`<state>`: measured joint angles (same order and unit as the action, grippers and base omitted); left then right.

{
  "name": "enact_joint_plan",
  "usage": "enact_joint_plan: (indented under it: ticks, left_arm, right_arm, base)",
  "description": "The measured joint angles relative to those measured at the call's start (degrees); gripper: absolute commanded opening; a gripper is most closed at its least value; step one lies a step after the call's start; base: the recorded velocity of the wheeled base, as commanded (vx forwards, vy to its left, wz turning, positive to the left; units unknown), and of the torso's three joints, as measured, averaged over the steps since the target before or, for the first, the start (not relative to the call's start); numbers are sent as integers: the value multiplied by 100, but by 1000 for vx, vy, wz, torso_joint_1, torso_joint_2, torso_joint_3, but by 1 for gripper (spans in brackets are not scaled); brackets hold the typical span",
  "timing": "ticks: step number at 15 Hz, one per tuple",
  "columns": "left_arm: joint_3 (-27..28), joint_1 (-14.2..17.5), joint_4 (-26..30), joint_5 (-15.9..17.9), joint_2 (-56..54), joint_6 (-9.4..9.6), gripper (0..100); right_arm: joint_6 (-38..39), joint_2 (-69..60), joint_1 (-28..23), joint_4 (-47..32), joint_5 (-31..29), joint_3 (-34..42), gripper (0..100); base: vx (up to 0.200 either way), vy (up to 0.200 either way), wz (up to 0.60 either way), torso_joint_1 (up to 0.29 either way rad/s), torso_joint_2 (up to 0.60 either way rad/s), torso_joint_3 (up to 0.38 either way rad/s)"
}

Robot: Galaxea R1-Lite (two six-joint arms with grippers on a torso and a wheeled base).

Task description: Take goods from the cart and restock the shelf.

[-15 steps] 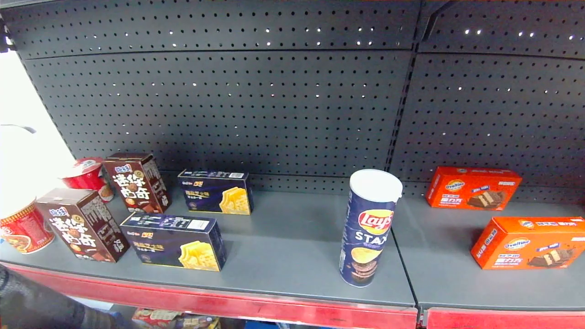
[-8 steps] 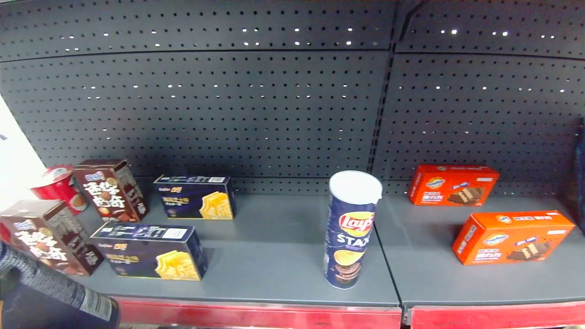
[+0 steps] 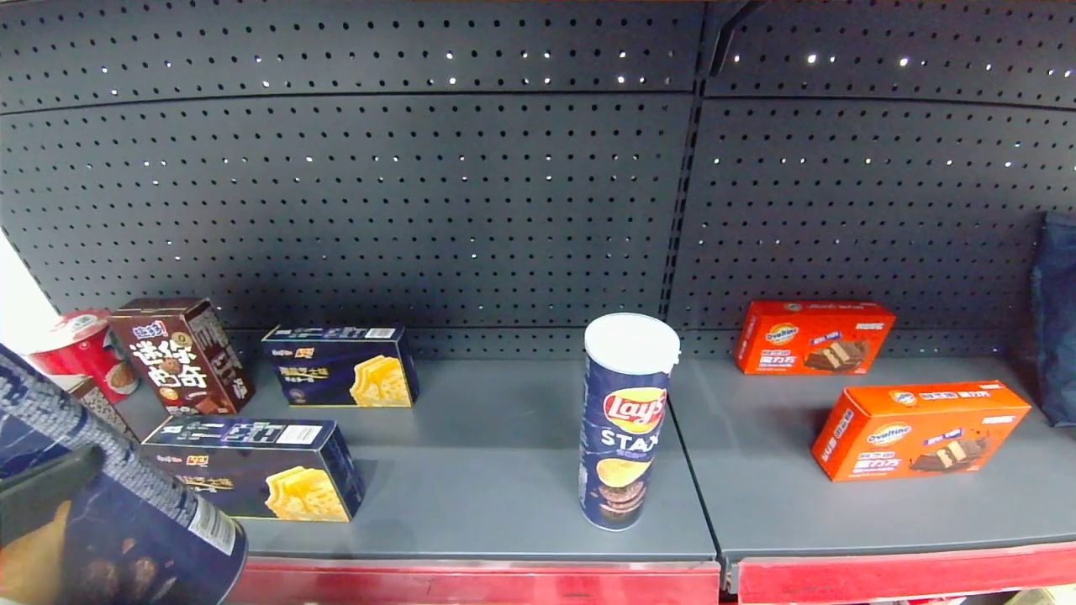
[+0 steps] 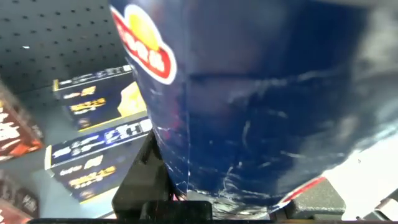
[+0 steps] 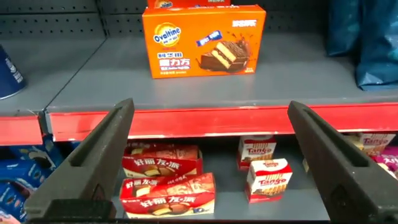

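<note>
Head view | left hand (image 4: pixel 230 198) clenched on a glossy dark-blue round tube (image 3: pixel 109 521), tilted before the shelf's (image 3: pixel 504 470) left end, partly hiding a brown box (image 3: pixel 101 403) | matching tube (image 3: pixel 626 420) stood upright mid-shelf on flat grey metal | right hand (image 5: pixel 209 107) spread wide, empty, facing an orange box (image 5: pixel 202 40)

1. The grey shelf (image 3: pixel 504 479) has a red front edge.
2. At its left end stand a red cup (image 3: pixel 80 349) and a brown box (image 3: pixel 181 357).
3. Next to them lie the rear navy box (image 3: pixel 340 367) and the front navy box (image 3: pixel 252 470).
4. A chips can (image 3: pixel 626 420) stands upright near the middle.
5. Toward the right lie the rear orange box (image 3: pixel 811 338) and the front orange box (image 3: pixel 916 428).
6. A dark blue bag (image 3: pixel 1059 319) is at the right end.
</note>
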<state>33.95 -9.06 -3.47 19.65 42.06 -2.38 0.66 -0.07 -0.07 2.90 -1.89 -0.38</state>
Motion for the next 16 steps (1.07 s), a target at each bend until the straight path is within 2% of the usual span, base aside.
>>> enact_joint_plan:
  ticks: [3,7,10,13,16]
  left_arm:
    - [224,-133,-218,62,692,39,0]
    - [681,-486,-1226,68,2089,167,0]
    - [1312,-780,-1398,88,3007,180,0]
    - [1797,-926,-1442,308,3763,195,0]
    - [2048,-1056,-1626,416,4344,350,0]
  right_arm:
    - [-9,0,0,-1,-2,-6,100]
    - [-385,0,0,-1,1,-6,100]
    - [-621,0,2,0,4,-6,100]
    - [-621,0,0,5,-21,-6,100]
    - [-621,0,0,7,-7,-6,100]
  base:
    - [0,0,0,0,0,0]
    - [0,0,0,0,0,0]
    - [0,0,0,0,0,0]
    - [0,0,0,0,0,0]
    - [0,0,0,0,0,0]
